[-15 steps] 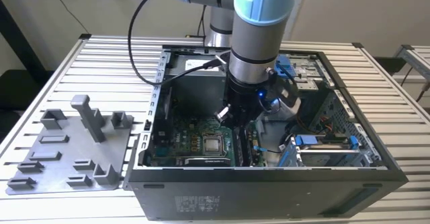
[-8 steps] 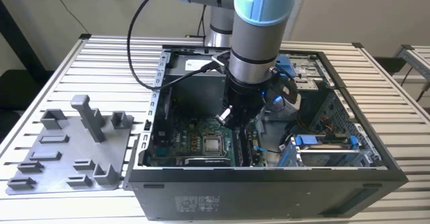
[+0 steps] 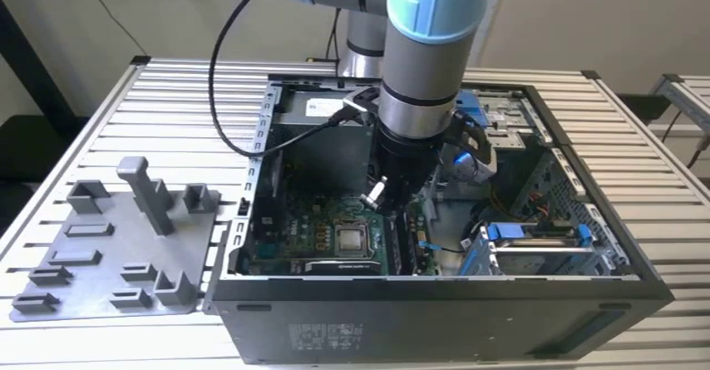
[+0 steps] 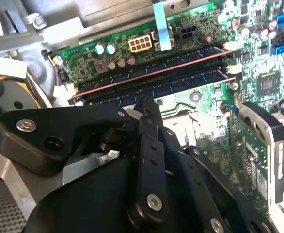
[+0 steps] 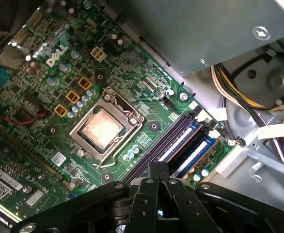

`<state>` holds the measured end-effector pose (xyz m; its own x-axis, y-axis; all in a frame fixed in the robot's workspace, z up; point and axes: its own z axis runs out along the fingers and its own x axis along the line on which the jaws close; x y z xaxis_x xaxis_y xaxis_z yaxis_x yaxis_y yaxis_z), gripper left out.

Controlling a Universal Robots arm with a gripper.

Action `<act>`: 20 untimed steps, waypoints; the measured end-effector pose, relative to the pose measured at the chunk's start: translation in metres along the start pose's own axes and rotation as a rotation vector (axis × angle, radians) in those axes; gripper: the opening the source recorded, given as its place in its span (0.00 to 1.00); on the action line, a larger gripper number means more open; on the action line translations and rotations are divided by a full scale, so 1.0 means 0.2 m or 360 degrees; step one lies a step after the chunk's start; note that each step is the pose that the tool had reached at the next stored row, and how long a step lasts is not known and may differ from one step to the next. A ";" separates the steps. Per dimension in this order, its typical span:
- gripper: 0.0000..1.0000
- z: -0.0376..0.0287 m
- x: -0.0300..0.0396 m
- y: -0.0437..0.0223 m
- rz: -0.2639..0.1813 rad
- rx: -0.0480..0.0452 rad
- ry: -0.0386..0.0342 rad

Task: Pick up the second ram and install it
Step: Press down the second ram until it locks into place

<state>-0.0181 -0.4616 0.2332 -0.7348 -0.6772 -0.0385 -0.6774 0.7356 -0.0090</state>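
the black gripper [image 3: 377, 194] hangs inside the open dark metal computer case [image 3: 621, 254], just above the green motherboard [image 5: 50, 97] with its square silver processor socket [image 5: 103, 128]. its fingers [image 5: 157, 171] look pinched close together, holding nothing i can see. the second ram, a long thin dark memory stick [image 4: 151, 74], sits in the long black slots [image 5: 168, 145] beside another stick.

— Arm finish?
— Grey tubular arm [image 3: 427, 62] with light-blue joint caps; a black cable [image 3: 239, 71] loops alongside it.
— Gripper?
— Black gripper [image 4: 147, 111], flat linkage bars pinned with silver screws in both wrist views.
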 end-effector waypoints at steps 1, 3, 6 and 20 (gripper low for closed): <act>0.11 0.000 0.000 0.000 -0.0029 -0.0001 0.0000; 0.11 0.000 0.000 0.000 -0.0086 -0.0003 -0.0001; 0.11 0.000 0.000 0.000 -0.0173 -0.0007 -0.0002; 0.11 0.001 0.000 0.000 -0.0577 -0.0017 -0.0010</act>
<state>-0.0181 -0.4616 0.2330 -0.4463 -0.8940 -0.0408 -0.8944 0.4471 -0.0129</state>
